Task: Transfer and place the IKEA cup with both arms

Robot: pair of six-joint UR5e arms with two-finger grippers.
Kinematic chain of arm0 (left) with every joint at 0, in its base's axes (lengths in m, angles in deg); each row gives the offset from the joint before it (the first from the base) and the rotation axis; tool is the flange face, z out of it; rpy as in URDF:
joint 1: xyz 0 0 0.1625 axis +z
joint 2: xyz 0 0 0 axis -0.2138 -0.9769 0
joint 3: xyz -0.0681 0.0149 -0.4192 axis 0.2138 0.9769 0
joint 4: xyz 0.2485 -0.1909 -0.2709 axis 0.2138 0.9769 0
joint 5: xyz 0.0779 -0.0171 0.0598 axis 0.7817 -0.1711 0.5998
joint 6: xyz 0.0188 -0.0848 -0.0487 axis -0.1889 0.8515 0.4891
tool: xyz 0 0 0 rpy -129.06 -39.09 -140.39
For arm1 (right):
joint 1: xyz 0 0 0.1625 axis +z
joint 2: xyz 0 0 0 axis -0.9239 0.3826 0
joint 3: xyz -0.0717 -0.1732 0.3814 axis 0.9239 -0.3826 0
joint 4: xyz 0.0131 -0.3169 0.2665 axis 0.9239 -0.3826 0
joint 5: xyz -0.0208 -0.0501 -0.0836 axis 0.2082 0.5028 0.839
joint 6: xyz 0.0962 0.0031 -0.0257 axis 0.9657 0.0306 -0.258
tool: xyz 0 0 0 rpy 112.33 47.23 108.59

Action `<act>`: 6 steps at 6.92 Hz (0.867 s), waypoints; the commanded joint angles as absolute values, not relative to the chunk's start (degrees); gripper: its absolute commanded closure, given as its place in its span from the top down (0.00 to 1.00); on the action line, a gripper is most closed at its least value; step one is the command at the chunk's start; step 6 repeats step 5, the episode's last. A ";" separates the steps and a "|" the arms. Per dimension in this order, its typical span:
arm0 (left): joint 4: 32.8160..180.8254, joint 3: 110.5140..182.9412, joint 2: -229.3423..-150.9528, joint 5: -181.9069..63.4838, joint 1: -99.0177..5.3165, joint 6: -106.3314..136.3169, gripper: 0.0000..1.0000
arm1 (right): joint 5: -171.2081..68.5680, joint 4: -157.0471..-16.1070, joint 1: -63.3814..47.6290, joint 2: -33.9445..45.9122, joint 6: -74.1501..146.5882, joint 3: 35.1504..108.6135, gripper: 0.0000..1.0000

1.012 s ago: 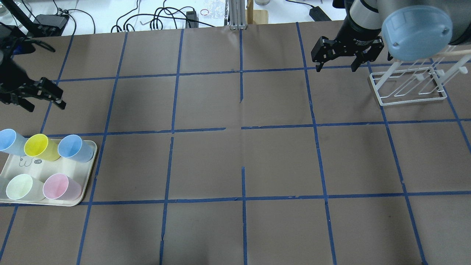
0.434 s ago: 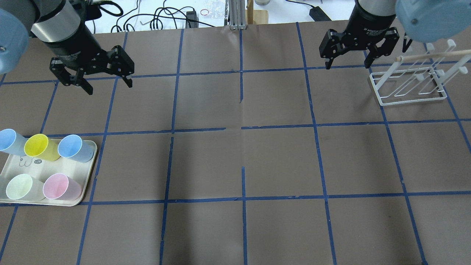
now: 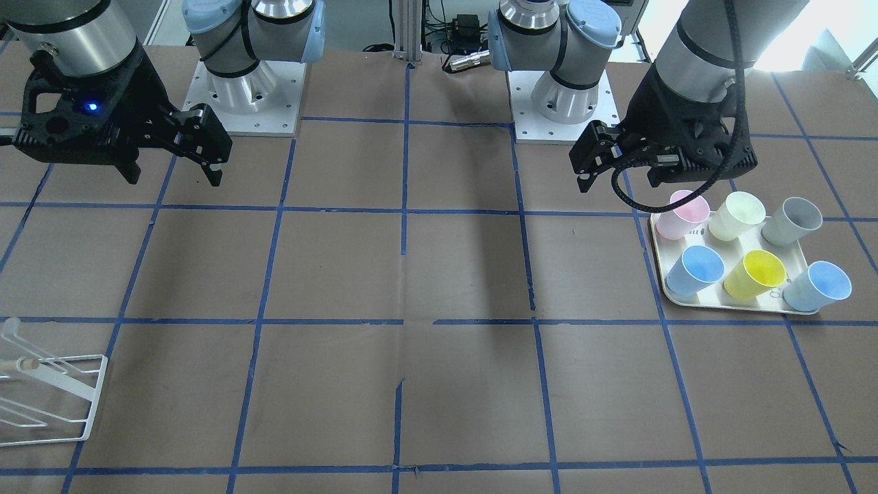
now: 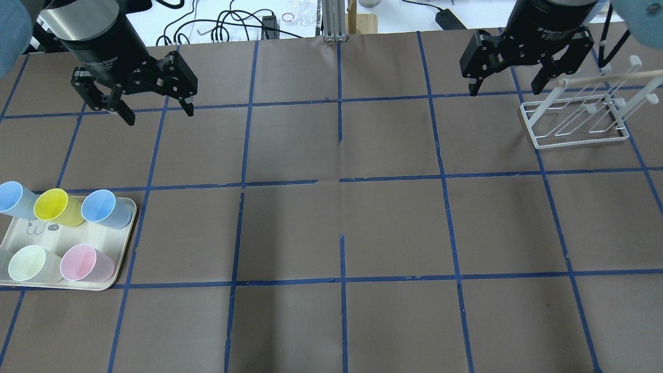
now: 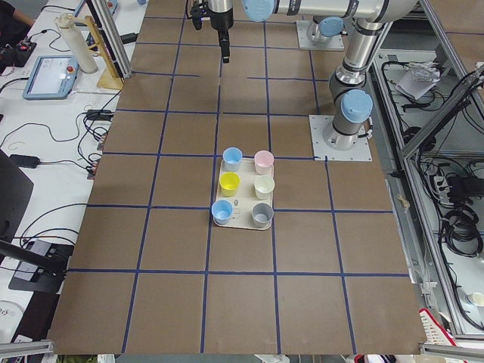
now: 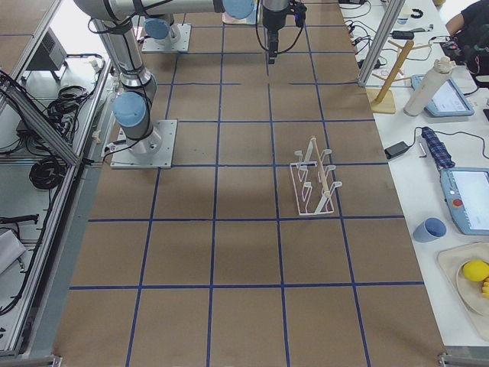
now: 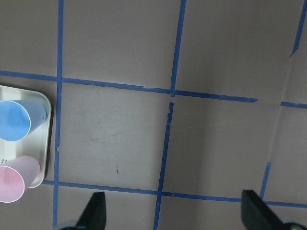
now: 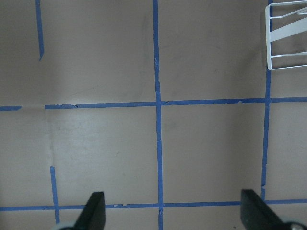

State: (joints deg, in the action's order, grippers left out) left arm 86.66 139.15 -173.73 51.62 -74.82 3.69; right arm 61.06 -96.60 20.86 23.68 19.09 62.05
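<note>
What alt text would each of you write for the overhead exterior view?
Two open robot tools hang above a brown, blue-taped table: the left tool upper left, the right tool upper right by a white wire rack. A tray at lower left holds pastel cups, including the yellow IKEA cup.

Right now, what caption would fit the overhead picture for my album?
Left pincer and right pincer hang open above the taped table; the yellow cup waits on its tray.

A robotics lab: the counter [image 4: 393, 228] is papered brown and gridded with blue tape [image 4: 339, 83]. The left arm [image 3: 555, 41] and right arm [image 3: 254, 34] are bolted down at the frame's top. Cables [image 4: 228, 26] and a teach pendant [image 5: 49, 76] line the edges.
</note>
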 commanded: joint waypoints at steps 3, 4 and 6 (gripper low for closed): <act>85.55 138.81 -170.39 51.71 -75.02 -0.97 1.00 | 60.91 -96.58 20.82 23.80 18.66 62.03 1.00; 85.55 138.90 -171.86 51.79 -74.84 -2.45 1.00 | 60.91 -96.67 20.65 23.89 18.66 62.03 1.00; 84.77 138.73 -172.13 51.10 -74.84 -2.81 1.00 | 60.91 -96.67 20.56 23.89 18.49 62.03 1.00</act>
